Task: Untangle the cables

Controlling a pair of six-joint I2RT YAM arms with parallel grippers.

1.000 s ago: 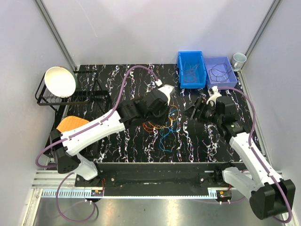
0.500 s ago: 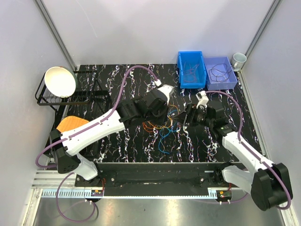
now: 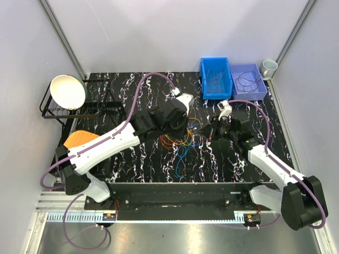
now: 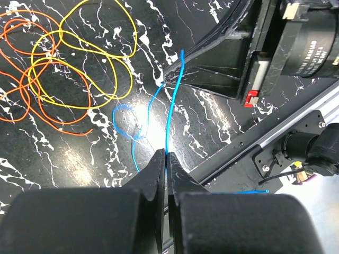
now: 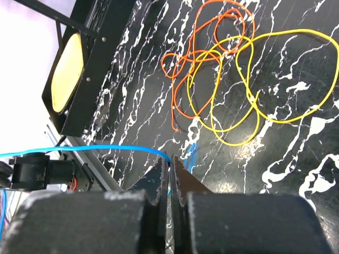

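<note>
My left hand [image 4: 165,159] is pinched fully shut on the blue cable [image 4: 170,111]. My right hand [image 5: 170,161] is closed on the same strand further along, and it hangs slack between them. It's hair-thin, light and limp, and I judge it likely to slip or snag, so a firm pinch and a gentle pull suit it. The yellow cable [image 4: 131,37] and orange cable [image 5: 174,108] lie looped together on the surface [image 4: 63,153] just beside. Both arms reach inward, hands nearly meeting mid-surface.
</note>
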